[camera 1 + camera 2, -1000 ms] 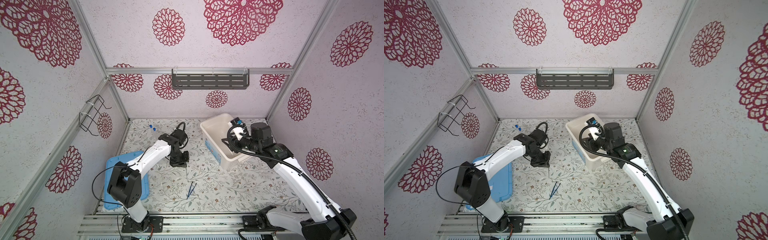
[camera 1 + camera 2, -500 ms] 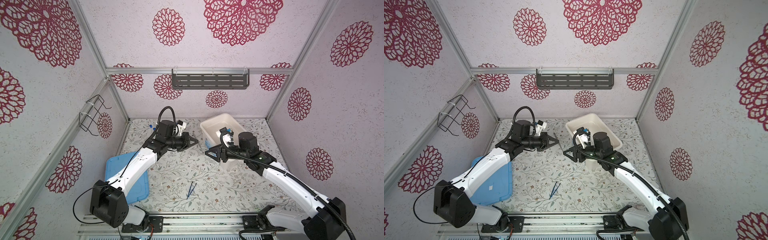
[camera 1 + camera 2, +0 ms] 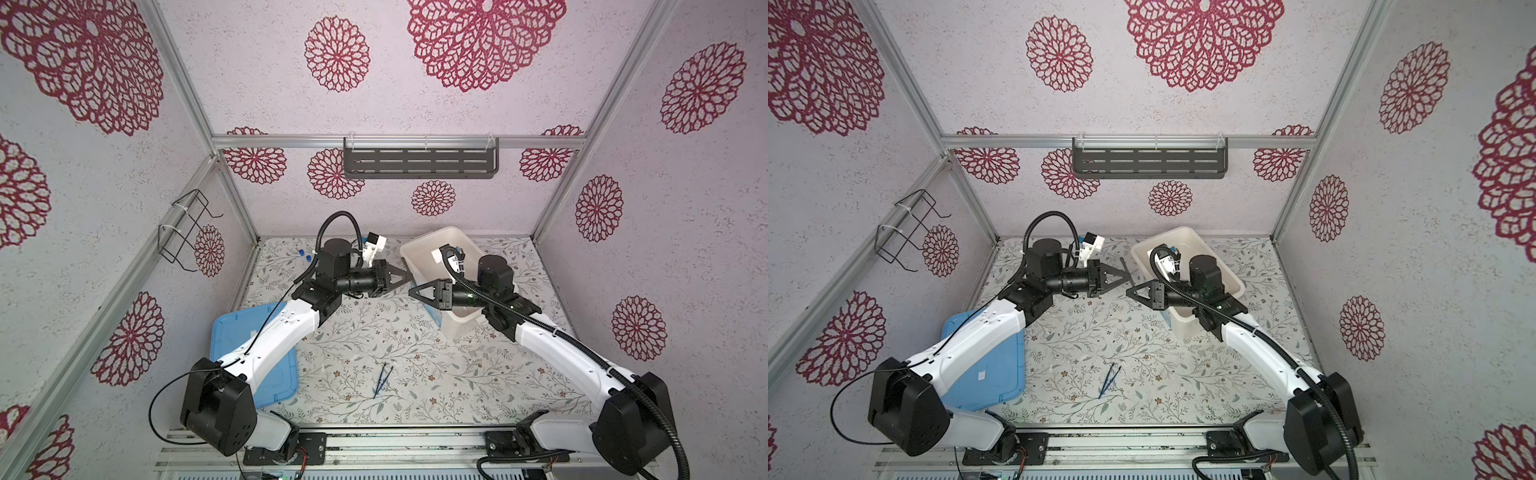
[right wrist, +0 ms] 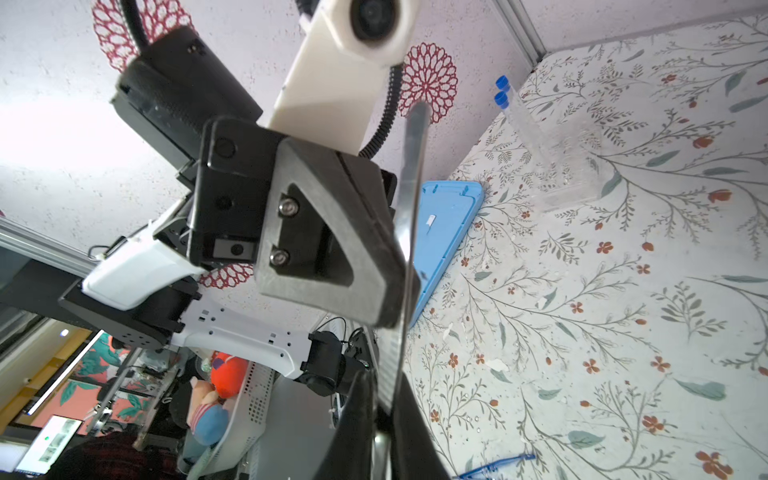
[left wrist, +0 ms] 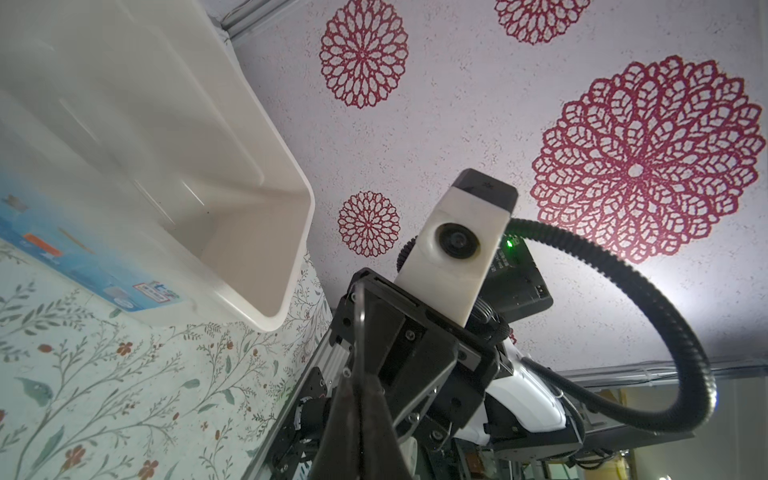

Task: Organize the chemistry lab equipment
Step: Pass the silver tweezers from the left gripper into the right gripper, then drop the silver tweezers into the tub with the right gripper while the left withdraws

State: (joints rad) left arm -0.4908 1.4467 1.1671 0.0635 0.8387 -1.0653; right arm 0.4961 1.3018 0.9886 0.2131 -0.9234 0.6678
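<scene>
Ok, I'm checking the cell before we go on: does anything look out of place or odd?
The silvery tool hangs in mid-air, pinched by the left gripper as the right gripper closes on it. Small white flecks litter the mat, and the white tub sits askew on it.

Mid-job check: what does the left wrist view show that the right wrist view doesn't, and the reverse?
Only the left wrist view: the white tub and the right arm's wrist camera. Only the right wrist view: two clear tubes with blue caps, the light-blue lid, the dark blue tweezers and the left arm's wrist camera. Both: the silvery tool, edge-on in the left wrist view, with the jaws of the left gripper shut on it and those of the right gripper closing, above the floral table cover.
</scene>
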